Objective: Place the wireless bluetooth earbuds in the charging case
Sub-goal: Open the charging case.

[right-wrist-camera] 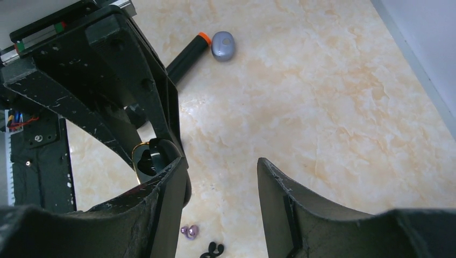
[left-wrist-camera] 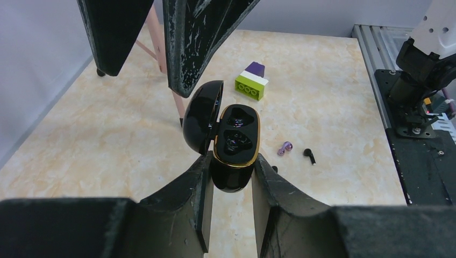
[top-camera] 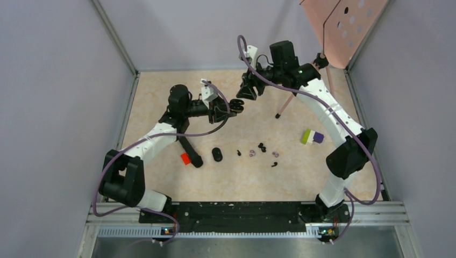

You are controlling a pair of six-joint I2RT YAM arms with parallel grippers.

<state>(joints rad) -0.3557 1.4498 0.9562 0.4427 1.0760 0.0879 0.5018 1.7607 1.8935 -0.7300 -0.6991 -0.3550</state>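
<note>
Charging case (left-wrist-camera: 235, 141), black, gold-rimmed, lid open, wells apparently empty, is clamped at its base by the left fingers (left-wrist-camera: 199, 188) above the table (top-camera: 301, 177), centre-left. Right fingers (right-wrist-camera: 279, 199) stand partly open, holding nothing, just beside it. Earbuds (top-camera: 262, 146), black and purple, lie scattered on the table's near side.

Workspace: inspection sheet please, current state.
Surface: marbled beige tabletop, nothing spilled that I can see.
Job's things: charging case, lid open, held off the table; cannot tell whether its wells are filled. Earbuds, black and purple, loose mid-table.
Clutter: closed oval case; black marker with a red piece; green and purple blocks.
Pincers: left pincer shut on the charging case; right pincer open, empty, close beside it.
Cables: purple cable loops along each arm.
Surroundings: grey walls; pink perforated panel far right.
</note>
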